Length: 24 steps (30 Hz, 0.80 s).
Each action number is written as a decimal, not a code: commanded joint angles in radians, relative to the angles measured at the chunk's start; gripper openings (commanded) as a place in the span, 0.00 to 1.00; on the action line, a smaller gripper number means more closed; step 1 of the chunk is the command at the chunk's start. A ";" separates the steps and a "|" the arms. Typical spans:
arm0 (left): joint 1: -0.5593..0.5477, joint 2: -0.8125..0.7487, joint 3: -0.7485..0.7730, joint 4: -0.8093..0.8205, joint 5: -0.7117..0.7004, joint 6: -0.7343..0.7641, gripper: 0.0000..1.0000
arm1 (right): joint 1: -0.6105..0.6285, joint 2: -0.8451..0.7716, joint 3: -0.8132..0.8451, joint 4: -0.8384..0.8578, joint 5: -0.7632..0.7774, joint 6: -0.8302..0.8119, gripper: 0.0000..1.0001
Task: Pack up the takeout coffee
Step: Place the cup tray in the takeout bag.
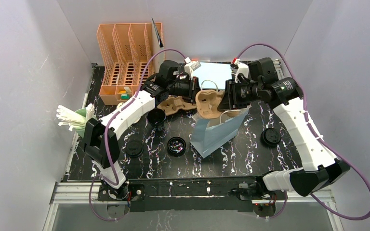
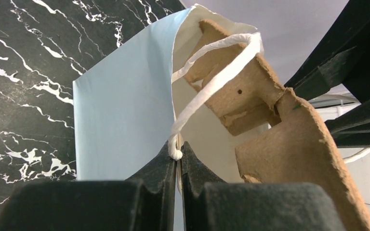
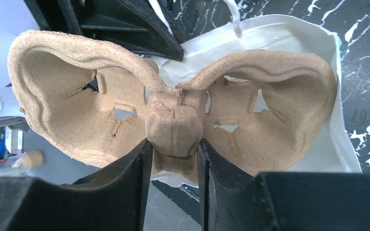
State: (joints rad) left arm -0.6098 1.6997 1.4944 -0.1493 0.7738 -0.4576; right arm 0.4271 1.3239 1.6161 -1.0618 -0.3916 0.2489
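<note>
My right gripper (image 1: 223, 101) (image 3: 173, 144) is shut on the middle post of a brown pulp two-cup carrier (image 1: 208, 102) (image 3: 173, 120), whose cup wells are empty. It holds the carrier at the mouth of the light-blue paper bag (image 1: 217, 137) (image 3: 318, 139). My left gripper (image 1: 196, 91) (image 2: 178, 156) is shut on the bag's rim (image 2: 125, 106) at the root of a white handle (image 2: 212, 82), keeping the mouth open. The takeout coffee stands outside the bag: a dark cup (image 1: 156, 117) beside my left arm, and loose dark lids at the left and right.
A second pulp carrier (image 1: 176, 106) lies under my left wrist. An open dark cup (image 1: 176, 146) stands just left of the bag. An orange rack (image 1: 125, 57) stands at the back left, and a green cup of white sticks (image 1: 74, 120) at the left edge. Another light-blue bag (image 1: 212, 74) lies at the back.
</note>
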 commanded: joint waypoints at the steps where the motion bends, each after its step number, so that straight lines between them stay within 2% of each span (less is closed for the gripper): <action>1: 0.005 0.007 0.049 -0.103 -0.026 0.074 0.00 | -0.005 -0.003 0.037 -0.029 0.069 -0.025 0.24; 7: 0.005 0.002 0.088 -0.182 -0.081 0.143 0.02 | -0.005 -0.006 0.045 -0.035 0.071 -0.025 0.24; 9: 0.005 0.002 0.098 -0.185 -0.086 0.148 0.07 | -0.005 -0.008 0.047 -0.033 0.062 -0.026 0.24; 15: 0.004 -0.020 0.093 -0.191 -0.085 0.119 0.41 | -0.005 -0.023 0.025 -0.018 0.024 -0.034 0.24; 17: 0.004 -0.043 0.075 -0.197 -0.092 0.111 0.48 | -0.005 -0.040 0.005 0.008 -0.009 -0.032 0.23; 21: 0.001 -0.100 0.010 -0.207 -0.116 0.076 0.57 | -0.004 -0.075 -0.045 0.055 -0.032 -0.026 0.22; 24: -0.003 -0.136 -0.030 -0.227 -0.127 0.070 0.58 | -0.004 -0.089 -0.073 0.076 -0.033 -0.024 0.21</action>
State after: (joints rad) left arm -0.6102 1.6558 1.5036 -0.3256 0.6605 -0.3710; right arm 0.4263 1.2781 1.5703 -1.0512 -0.3931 0.2314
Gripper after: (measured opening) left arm 0.579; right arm 0.442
